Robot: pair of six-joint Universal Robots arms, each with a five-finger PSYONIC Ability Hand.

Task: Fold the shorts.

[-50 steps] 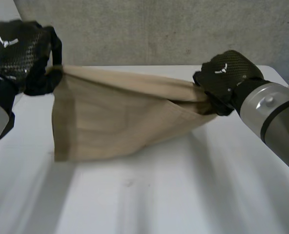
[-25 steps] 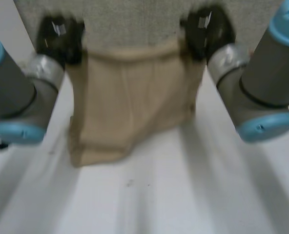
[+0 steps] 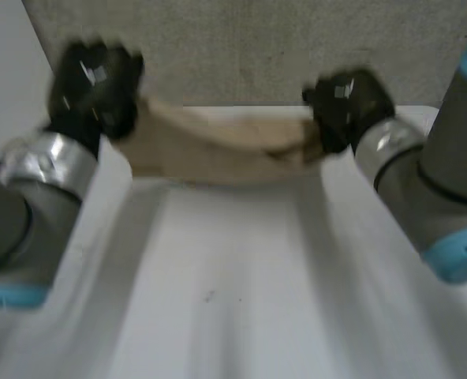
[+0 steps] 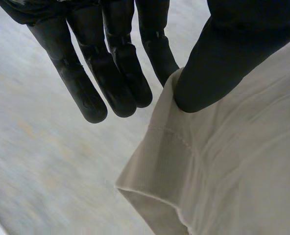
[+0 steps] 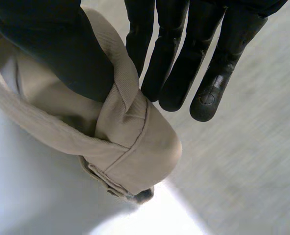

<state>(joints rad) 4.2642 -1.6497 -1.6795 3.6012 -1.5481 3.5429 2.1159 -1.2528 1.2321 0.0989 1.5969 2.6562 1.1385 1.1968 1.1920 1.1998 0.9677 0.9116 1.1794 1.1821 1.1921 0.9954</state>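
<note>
The beige shorts stretch between my two hands at the far side of the white table, sagging in the middle well above the tabletop. My left hand pinches one end of the cloth; its thumb presses the shorts against a finger. My right hand holds the other end, where its thumb clamps a bunched fold with a hem against the fingers.
A grey wall rises just behind the table's far edge. Both grey forearms reach out over the table's sides.
Both hands have carried the shorts toward the far edge and lowered them. The cloth, hanging tall half a second ago, now hangs short in the air and stretched sideways.
</note>
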